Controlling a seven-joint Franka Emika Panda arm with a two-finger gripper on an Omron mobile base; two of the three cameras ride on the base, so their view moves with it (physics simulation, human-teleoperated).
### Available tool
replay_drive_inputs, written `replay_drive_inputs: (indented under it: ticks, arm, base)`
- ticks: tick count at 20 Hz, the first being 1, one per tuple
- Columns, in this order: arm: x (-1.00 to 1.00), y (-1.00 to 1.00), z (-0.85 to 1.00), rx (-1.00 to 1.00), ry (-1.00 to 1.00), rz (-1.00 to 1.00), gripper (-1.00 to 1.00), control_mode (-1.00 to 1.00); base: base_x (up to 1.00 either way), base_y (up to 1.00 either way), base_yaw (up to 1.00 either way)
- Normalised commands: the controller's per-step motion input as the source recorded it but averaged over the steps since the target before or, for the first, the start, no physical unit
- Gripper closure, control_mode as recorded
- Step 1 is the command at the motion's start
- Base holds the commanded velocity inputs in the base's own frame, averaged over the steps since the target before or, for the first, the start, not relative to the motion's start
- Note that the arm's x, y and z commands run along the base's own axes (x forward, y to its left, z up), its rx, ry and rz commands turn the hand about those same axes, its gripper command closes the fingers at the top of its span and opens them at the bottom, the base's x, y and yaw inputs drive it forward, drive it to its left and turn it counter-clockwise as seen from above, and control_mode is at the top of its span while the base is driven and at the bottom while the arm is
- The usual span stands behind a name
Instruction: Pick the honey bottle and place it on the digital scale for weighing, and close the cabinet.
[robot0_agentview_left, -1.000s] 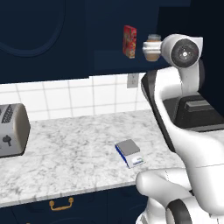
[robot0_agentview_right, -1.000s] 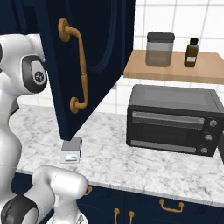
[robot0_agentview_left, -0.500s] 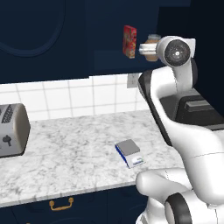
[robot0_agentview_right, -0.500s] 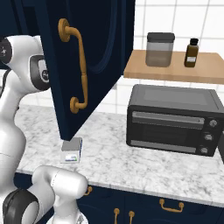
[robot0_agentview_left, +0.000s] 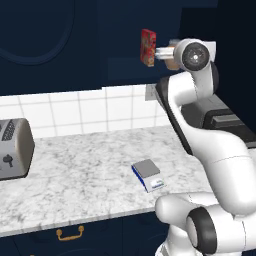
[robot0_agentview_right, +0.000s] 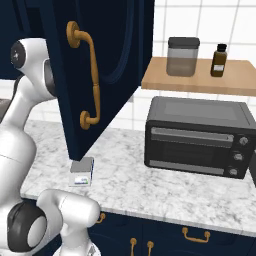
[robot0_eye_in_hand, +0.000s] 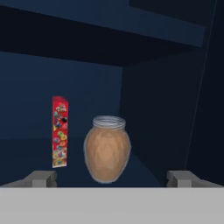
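Inside the dark navy upper wall cabinet (robot0_eye_in_hand: 166, 100), one squat amber honey bottle (robot0_eye_in_hand: 106, 148) stands beside one tall red printed box (robot0_eye_in_hand: 60, 131), the two-finger gripper (robot0_eye_in_hand: 112, 178) spread wide before it. Below, one grey-topped digital scale (robot0_agentview_left: 148, 174) sits on the marble counter (robot0_agentview_left: 90, 175).

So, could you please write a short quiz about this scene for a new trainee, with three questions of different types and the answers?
1. True or false: the honey bottle already sits on the digital scale.
2. In the hand view, the red box stands on which side of the bottle? A) left B) right C) on top of it
3. Fill in: the cabinet door is ____.

Key:
1. False; it stands inside the cabinet, framed between the spread fingertips of the gripper.
2. A
3. open
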Motion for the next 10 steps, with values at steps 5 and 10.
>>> replay_drive_inputs:
  ticks: [5,10]
  arm:
    - [0.32,-0.03,0.0,0.1,0.05,0.05,-1.0,-1.0]
    - [0.44,0.0,0.0,0.01,0.08,0.01,-1.0,-1.0]
  base:
    - [0.0,0.0,0.0]
    - [0.0,0.0,0.0]
